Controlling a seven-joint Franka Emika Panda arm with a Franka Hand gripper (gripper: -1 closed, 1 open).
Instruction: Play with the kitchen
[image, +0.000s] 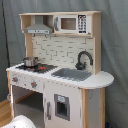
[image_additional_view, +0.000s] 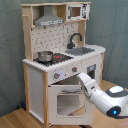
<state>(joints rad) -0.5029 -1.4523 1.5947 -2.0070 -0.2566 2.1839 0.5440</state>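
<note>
Grey curtain behind the kitchen (image_additional_view: 55, 60). Your arm (image_additional_view: 102, 96) reaches toward the oven door (image_additional_view: 67, 102), likely to work it; finger state unclear.

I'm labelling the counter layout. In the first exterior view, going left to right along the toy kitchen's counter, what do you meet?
Metal pot on the stovetop → grey sink → black faucet → rounded white counter end.

The robot arm (image_additional_view: 102, 96) is glossy white, built of rounded segments, with dark grey joints between them.
</note>
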